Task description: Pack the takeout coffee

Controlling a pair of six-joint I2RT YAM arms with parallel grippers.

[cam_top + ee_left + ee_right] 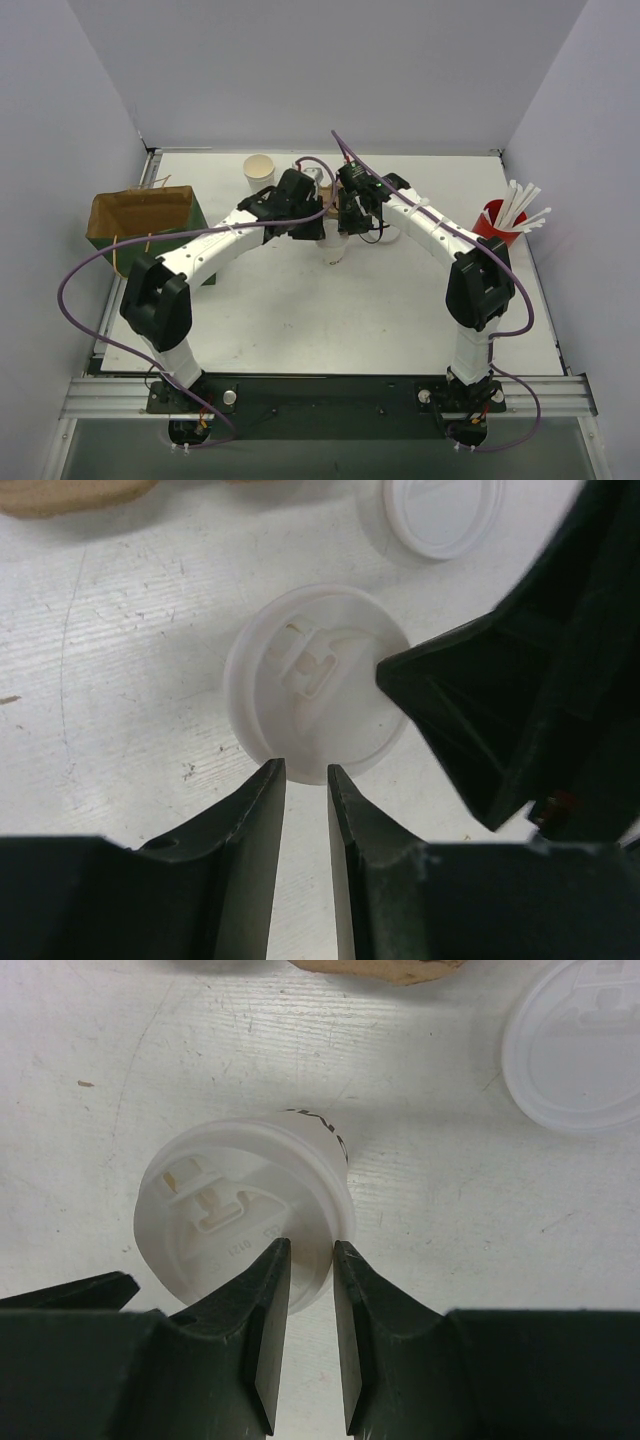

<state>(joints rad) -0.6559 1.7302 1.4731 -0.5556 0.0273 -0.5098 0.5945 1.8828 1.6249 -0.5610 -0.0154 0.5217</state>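
A: Where's the cup?
B: Cup (333, 250) is upright mid-table (300, 310) with its lid (320, 690) on. Both arms meet right over it.
A: Left gripper?
B: Left gripper (306, 772) is at the lid's rim. Jaws are nearly together, with a thin slit between them. The rim sits right at the tips. Can't tell if it's pinched or only touched.
A: Right?
B: Right gripper (312, 1248) is much the same: narrow slit, rim showing in the gap, can't tell if it bites. In the left wrist view one of its fingers meets the lid's edge further round.
A: Rest of the scene?
B: Spare lid (580, 1050) lies flat on the table beyond the cup, apart from it. An edge of the carrier (70, 495) shows past that. Open cup (259, 170) is upright near the far edge, left of the grippers. Bag (140, 210) stands open at the left edge, straw cup (490, 222) at the right.
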